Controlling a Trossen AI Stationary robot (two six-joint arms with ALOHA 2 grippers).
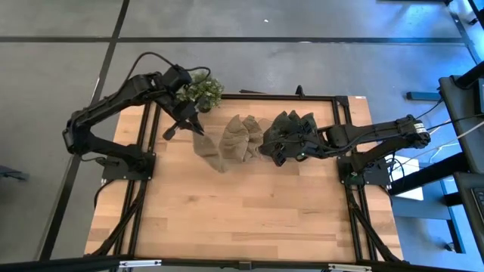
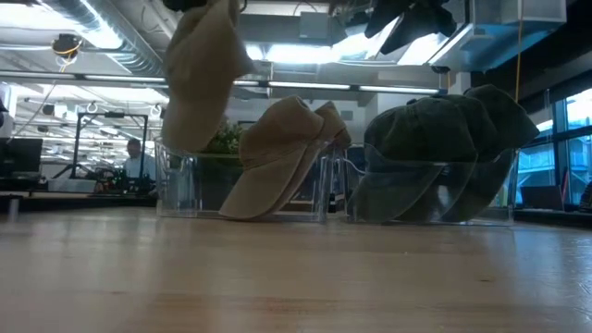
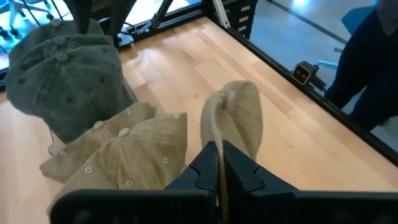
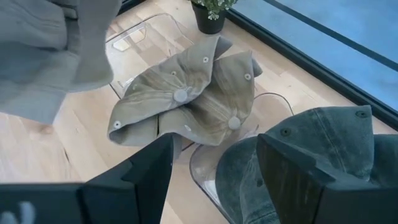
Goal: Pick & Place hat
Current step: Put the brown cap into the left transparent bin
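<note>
The left tool (image 3: 219, 167) is pressed together on the edge of a tan hat (image 3: 233, 121), pinching the fabric between its fingers, and the hat hangs straight down from it, clear of the counter (image 1: 249, 219). In the low view the hat (image 2: 199, 79) dangles with its long axis near vertical, its lower end just above a clear bin (image 2: 180, 185) that already holds tan hats. Beside the left tool, toward the other arm, two more tan hats (image 1: 240, 138) sit nested in that same bin, and past them lie the green hats (image 1: 291, 132). The right tool (image 4: 214, 171) is part open and holds nothing; it hovers over the green hats with the tan pair just ahead of it. The left arm is plainly the nearer one, since it already carries the hat. What the next move appears to turn on is that the hat hangs below the left tool with the tan hats' bin beneath it: a straight lowering may seat it there, though whether it is centred over the bin cannot be told. A small plant (image 1: 203, 91) stands close behind the left tool.
</note>
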